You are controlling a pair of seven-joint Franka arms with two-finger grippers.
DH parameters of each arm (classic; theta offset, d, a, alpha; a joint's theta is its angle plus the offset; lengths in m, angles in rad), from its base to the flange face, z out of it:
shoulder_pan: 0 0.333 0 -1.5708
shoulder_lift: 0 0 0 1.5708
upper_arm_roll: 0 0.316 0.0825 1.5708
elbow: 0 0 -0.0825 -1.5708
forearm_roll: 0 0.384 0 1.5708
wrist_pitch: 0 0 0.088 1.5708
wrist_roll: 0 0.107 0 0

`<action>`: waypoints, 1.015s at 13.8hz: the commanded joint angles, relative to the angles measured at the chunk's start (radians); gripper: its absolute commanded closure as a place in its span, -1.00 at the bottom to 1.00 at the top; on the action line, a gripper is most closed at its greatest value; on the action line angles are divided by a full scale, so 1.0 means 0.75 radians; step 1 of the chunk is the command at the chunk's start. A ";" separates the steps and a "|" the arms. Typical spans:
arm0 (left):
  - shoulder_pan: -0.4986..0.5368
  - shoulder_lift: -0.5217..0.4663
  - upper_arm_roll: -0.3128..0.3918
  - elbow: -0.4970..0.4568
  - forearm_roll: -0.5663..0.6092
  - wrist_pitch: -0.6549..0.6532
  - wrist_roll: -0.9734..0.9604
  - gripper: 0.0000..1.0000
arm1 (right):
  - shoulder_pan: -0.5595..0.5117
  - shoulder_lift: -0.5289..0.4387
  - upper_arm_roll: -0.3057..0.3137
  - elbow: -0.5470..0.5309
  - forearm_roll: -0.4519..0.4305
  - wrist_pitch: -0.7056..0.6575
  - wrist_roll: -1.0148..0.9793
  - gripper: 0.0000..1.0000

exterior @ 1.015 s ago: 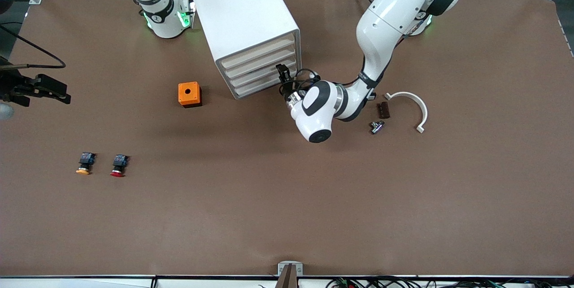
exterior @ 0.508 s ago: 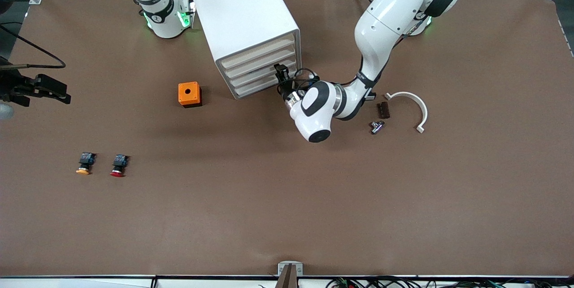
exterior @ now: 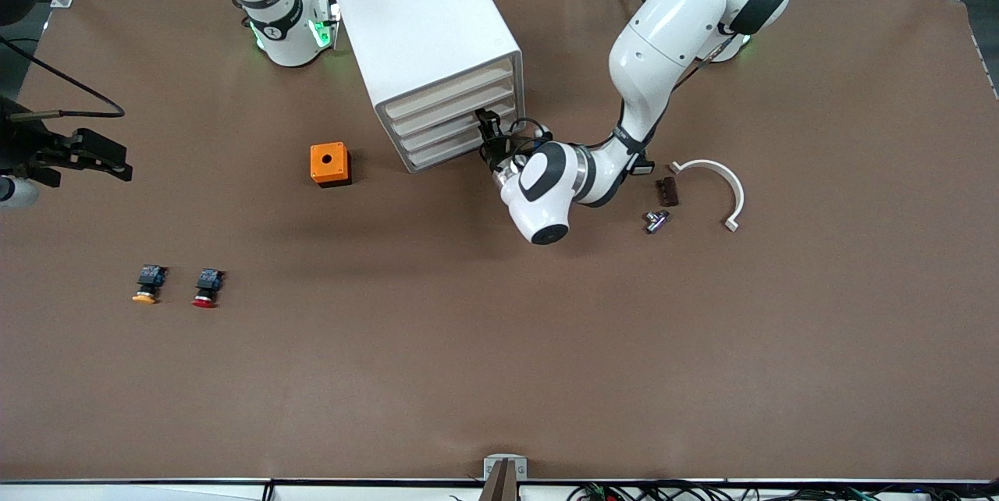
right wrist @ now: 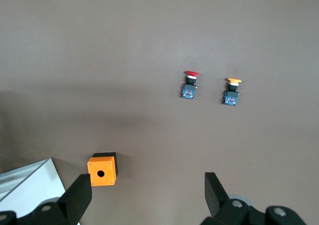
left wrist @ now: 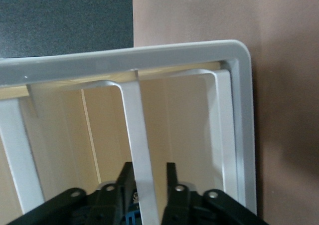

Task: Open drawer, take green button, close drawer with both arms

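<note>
The white cabinet (exterior: 425,33) stands near the arms' bases with its four beige-fronted drawers shut. My left gripper (exterior: 489,129) is at the front of a lower drawer (exterior: 445,132). In the left wrist view its open gripper (left wrist: 148,177) straddles a white strip of the drawer front (left wrist: 134,120); one finger (left wrist: 124,177) touches the strip and the other stands a little apart. The green button is hidden. My right gripper (exterior: 82,155) hangs open and empty over the right arm's end of the table, also shown in the right wrist view (right wrist: 147,195).
An orange box with a hole (exterior: 329,164) sits beside the cabinet. A red-capped button (exterior: 205,289) and an orange-yellow-capped one (exterior: 146,286) lie nearer the camera. A white curved piece (exterior: 722,181), a brown block (exterior: 666,191) and a small metal part (exterior: 655,220) lie beside the left arm.
My left gripper has moved in toward the cabinet until its fingers reach the drawer front. My right gripper has drifted slightly.
</note>
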 commanded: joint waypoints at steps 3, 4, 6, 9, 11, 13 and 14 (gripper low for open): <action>0.031 -0.007 0.030 0.026 -0.015 -0.007 -0.004 1.00 | 0.099 0.039 -0.002 0.036 -0.024 0.029 0.128 -1.00; 0.074 -0.011 0.047 0.026 -0.017 -0.007 -0.006 1.00 | 0.127 0.045 -0.002 0.036 -0.022 0.045 0.234 -1.00; 0.172 -0.009 0.049 0.034 -0.019 -0.005 0.006 1.00 | 0.190 0.069 -0.002 0.036 -0.030 0.051 0.337 -1.00; 0.288 -0.013 0.047 0.071 -0.021 -0.005 0.012 1.00 | 0.229 0.090 -0.002 0.030 -0.022 0.072 0.354 -1.00; 0.324 -0.011 0.047 0.100 -0.021 -0.005 0.017 1.00 | 0.309 0.112 -0.004 0.026 -0.028 0.056 0.463 -1.00; 0.342 -0.009 0.047 0.108 -0.021 -0.003 0.031 1.00 | 0.397 0.116 -0.002 0.024 -0.012 0.021 0.733 -1.00; 0.344 -0.009 0.049 0.106 -0.021 -0.003 0.067 0.83 | 0.458 0.125 -0.002 0.024 -0.012 0.013 0.846 -1.00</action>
